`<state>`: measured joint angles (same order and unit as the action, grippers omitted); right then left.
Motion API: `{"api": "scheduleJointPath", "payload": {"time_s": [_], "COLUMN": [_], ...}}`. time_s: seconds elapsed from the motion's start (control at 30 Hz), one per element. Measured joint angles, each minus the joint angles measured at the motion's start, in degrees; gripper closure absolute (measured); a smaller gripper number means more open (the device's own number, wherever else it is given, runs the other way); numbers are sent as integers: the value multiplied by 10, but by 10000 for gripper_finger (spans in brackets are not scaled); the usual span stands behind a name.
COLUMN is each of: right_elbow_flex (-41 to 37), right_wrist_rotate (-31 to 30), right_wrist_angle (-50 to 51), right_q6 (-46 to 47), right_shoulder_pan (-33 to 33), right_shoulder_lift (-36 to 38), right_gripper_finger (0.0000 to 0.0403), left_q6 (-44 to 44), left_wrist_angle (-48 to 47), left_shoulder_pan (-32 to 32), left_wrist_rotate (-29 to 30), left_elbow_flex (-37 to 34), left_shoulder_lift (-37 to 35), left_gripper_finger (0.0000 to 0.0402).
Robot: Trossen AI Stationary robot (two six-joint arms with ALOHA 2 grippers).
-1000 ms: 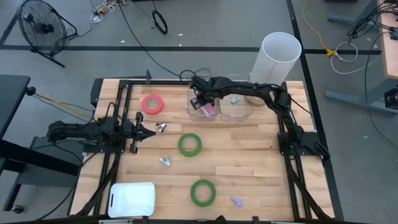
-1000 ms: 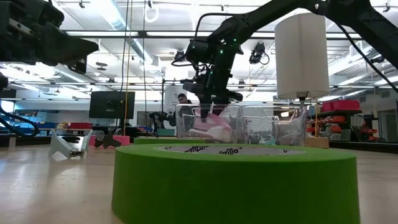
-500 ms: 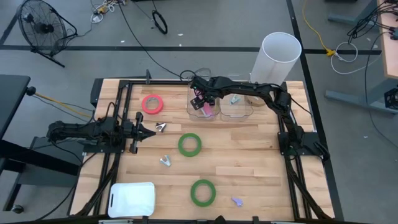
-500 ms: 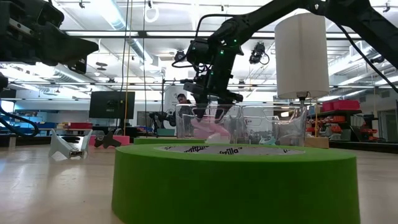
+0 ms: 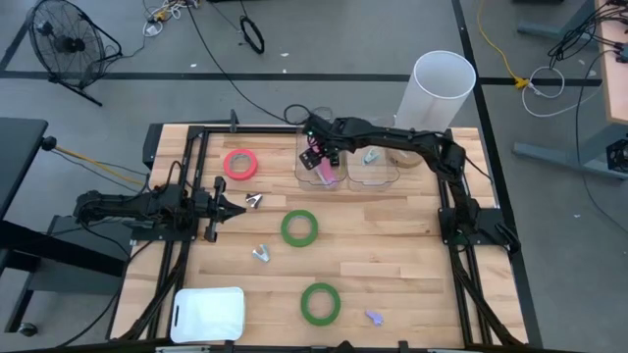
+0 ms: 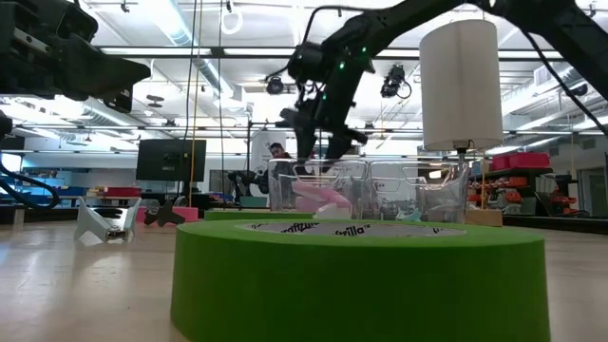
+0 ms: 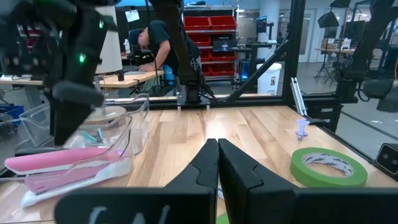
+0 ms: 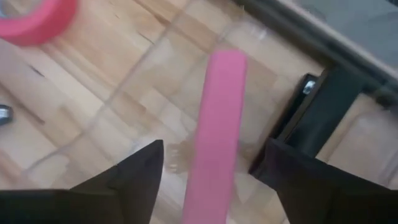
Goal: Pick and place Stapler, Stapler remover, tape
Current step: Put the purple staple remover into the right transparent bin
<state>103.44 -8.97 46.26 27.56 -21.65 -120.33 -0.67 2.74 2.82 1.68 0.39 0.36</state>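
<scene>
A tall white cylinder (image 5: 439, 91) stands at the table's (image 5: 392, 265) far edge, just beside two clear plastic bins (image 5: 374, 168). A white tray (image 5: 208, 314) lies at the near left corner. On the grey floor beyond, a black fan (image 5: 64, 44); a person (image 7: 163, 50) bends over a bench, perhaps working

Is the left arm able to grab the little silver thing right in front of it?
Probably yes. The left end effector points at the silver stapler remover, with only bare table between them. Its fingers are shut, so they would need to open first.
</scene>
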Motion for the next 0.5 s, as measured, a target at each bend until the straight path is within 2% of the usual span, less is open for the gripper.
{"api": "scheduleJointPath", "payload": {"time_s": [0.13, 0.33, 0.5], "right_elbow_flex": [0, 0, 0], "right_wrist_rotate": [29, 137, 161], "right_wrist_angle": [5, 10, 24], "right_q6": [-2, -25, -47], "right_shoulder_pan": [1, 17, 41], "right_shoulder_lift": [25, 56, 78], "right_gripper_finger": [146, 162, 167], "left_q6": [0, 0, 0], "left_wrist_angle": [0, 0, 0], "left_shoulder_pan": [0, 0, 0], "left_wrist_rotate": [0, 0, 0], "left_elbow_flex": [0, 0, 0], "left_shoulder_lift": [0, 0, 0], "left_gripper_finger": [385, 385, 385]}}
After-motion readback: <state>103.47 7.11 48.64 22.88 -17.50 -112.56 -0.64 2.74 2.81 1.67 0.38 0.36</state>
